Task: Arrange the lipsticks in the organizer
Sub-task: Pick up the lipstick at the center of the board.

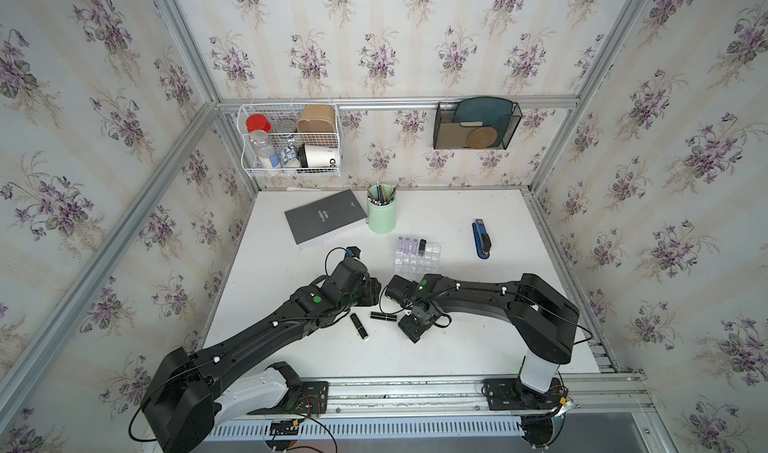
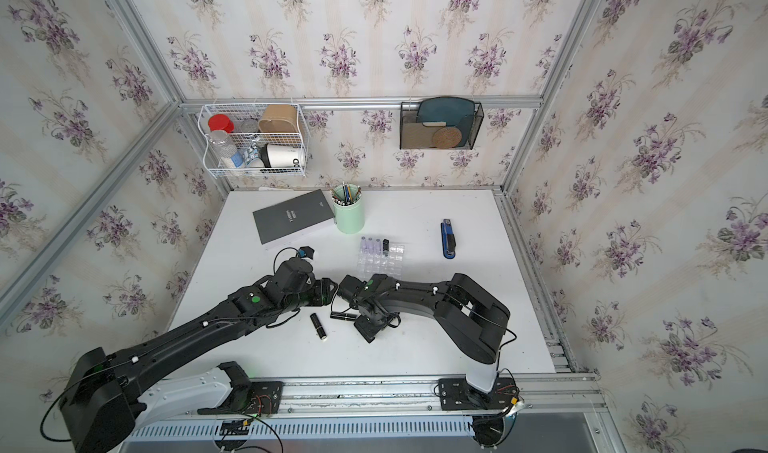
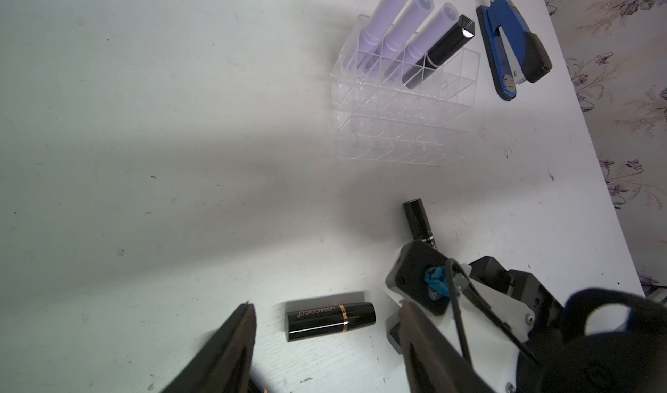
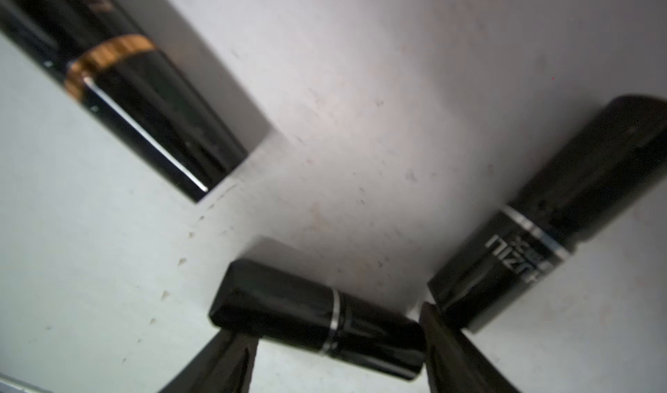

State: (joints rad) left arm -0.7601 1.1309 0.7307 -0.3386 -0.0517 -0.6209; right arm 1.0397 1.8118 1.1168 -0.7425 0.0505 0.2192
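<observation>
At the left of the surface (image 1: 270, 272) you have a grey book (image 1: 326, 218) lying flat near the back, with a mint-green pen cup (image 1: 381, 216) just beside its right corner.

Your left end effector (image 3: 325, 304) has its jaws spread and grips nothing. In its wrist view a gold-banded lipstick (image 3: 330, 321) lies on its side just beyond the fingertips, touching neither.

In both top views two black tubes lie flat in the gap between your arms. One is a slanted lipstick (image 1: 360, 326) and, just to its right, there is a level lipstick (image 1: 383, 316) whose far end lies beside the right wrist.

Further back and a little right stands the organizer (image 1: 417, 264). Its back row holds three lilac lipsticks (image 1: 407, 247) side by side, and a standing black lipstick (image 1: 422, 247) is in the next cell to their right.

Your right end effector (image 4: 339, 322) sits low over the surface, jaws spread as well. A silver-banded lipstick (image 4: 317, 322) lies across its fingertips, and you cannot tell whether either finger touches it. A lettered lipstick (image 4: 541, 221) lies close beside one finger.

Furthest right, the blue stapler (image 1: 481, 239) lies apart from the organizer.
</observation>
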